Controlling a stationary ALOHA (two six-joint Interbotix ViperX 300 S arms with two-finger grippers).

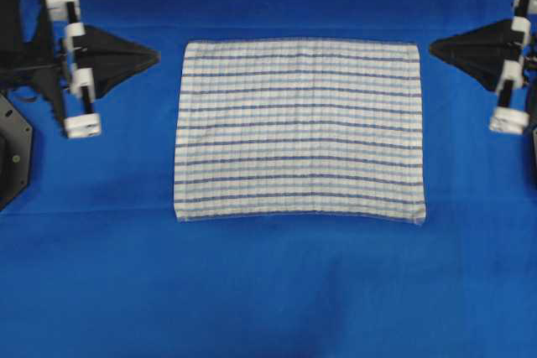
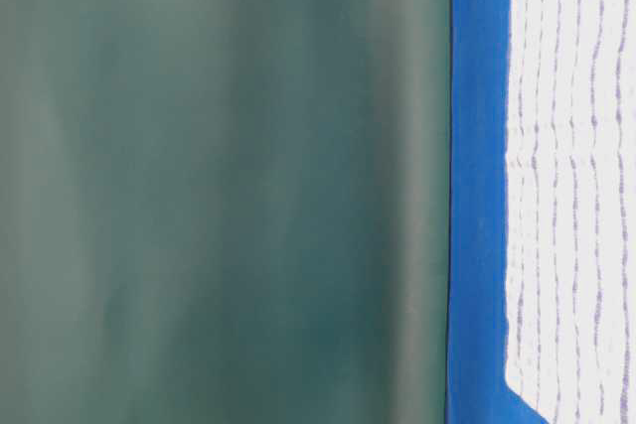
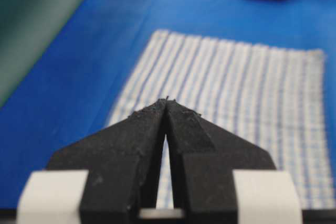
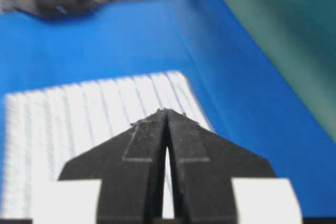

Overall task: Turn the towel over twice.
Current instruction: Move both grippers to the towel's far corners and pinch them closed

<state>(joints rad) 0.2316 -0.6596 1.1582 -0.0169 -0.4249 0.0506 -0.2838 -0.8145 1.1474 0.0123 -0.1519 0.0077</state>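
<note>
Towel [image 1: 299, 130], a large rectangular white cloth with thin dark-blue and light-blue stripes and a faint check weave, lies spread flat in the middle of the blue-covered desk [image 1: 268, 291], no corner lifted or folded. The black left pincer [image 1: 155, 56] sits off its left edge, fingers pressed together on nothing; the black right pincer [image 1: 432, 48] sits off its right edge, likewise pressed together and empty. Neither touches the cloth. Whether any turn is done cannot be told from a flat towel; it looks either untouched or finished.
</note>
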